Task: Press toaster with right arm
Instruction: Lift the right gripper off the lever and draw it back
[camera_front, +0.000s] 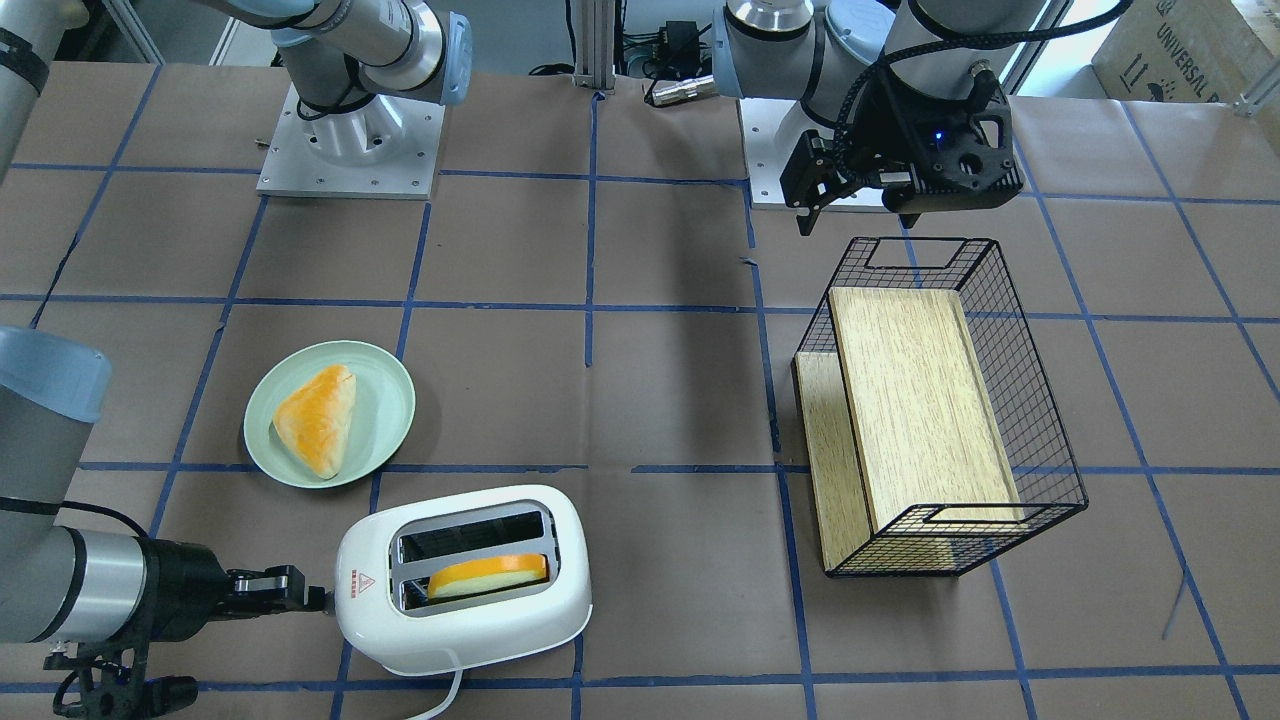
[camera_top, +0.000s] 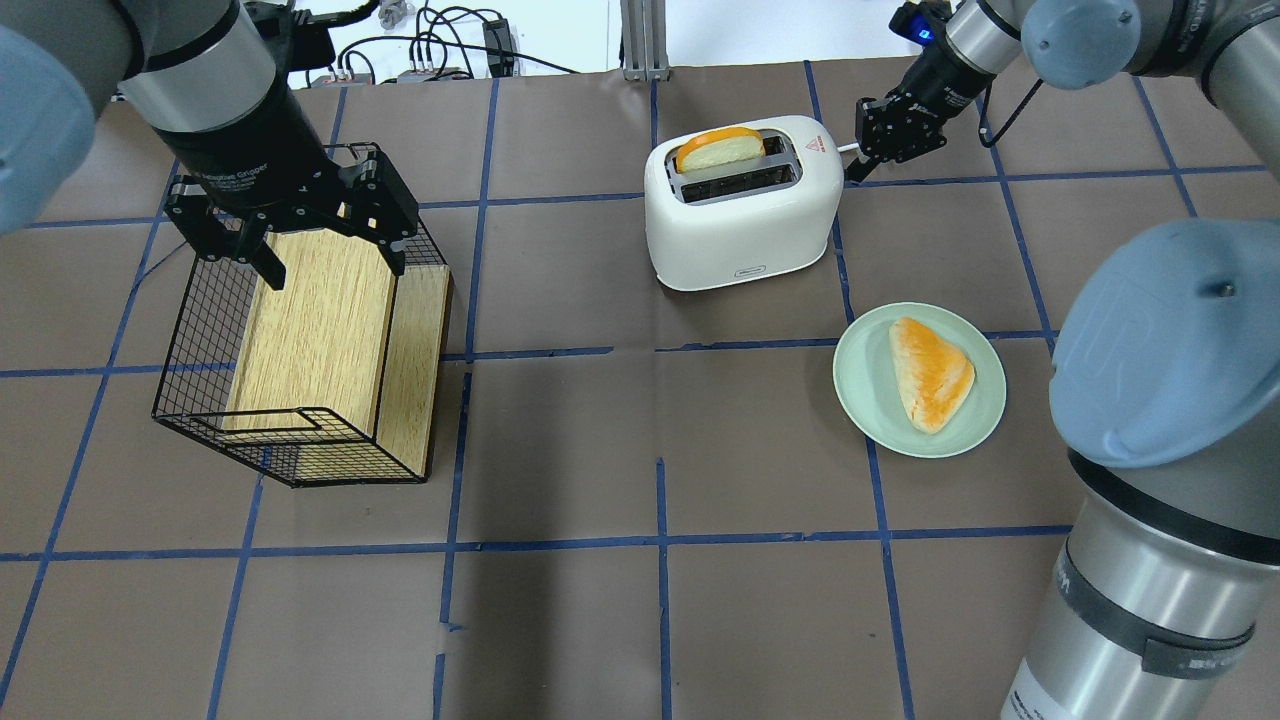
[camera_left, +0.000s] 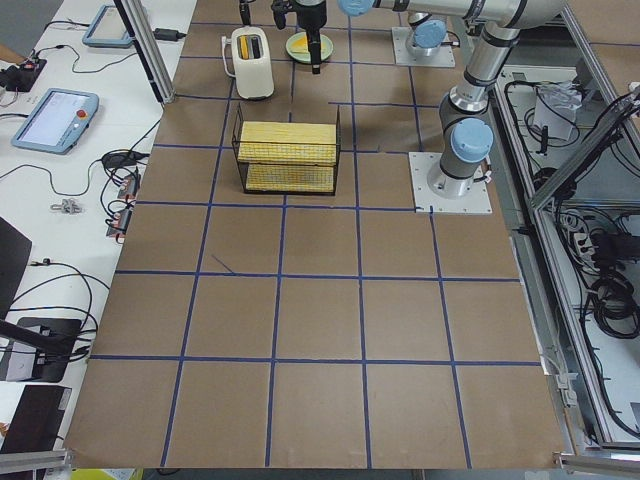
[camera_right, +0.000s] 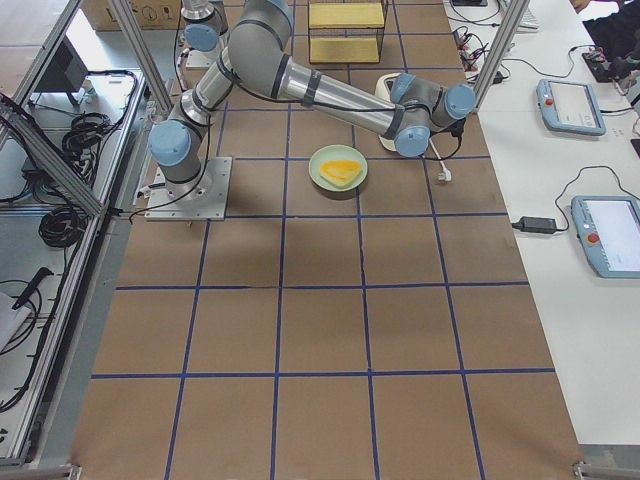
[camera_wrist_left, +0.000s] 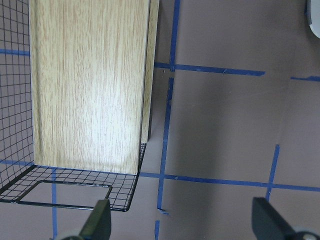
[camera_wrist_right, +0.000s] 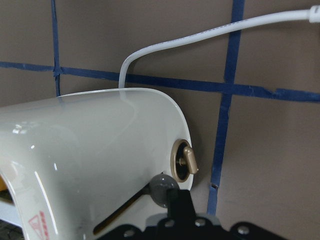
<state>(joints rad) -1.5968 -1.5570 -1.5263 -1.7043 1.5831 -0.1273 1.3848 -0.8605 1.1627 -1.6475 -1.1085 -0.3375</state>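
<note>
The white two-slot toaster sits in the lower left of the front-facing view, with a slice of bread standing proud of the slot nearest that camera, but I judge the lever is already down. On my right wrist feed the grey lever knob sits at the bottom of its dark slot on the toaster's end face, with the brass-coloured dial just beside it and the white cord trailing off toward the upper right. The right gripper is clenched with nothing in it, its tip touching or just short of that knob; I cannot tell which. My worry is the contact: the knob is small and rounded, so a push slightly off its centre could let the tip slide off and scrape the casing or catch the dial. If I push more inward than downward, the light toaster may skid on the paper instead of latching. The pale green plate with its triangular pastry lies near. Well apart, the left gripper hangs spread wide over the black wire basket with the wooden board
</note>
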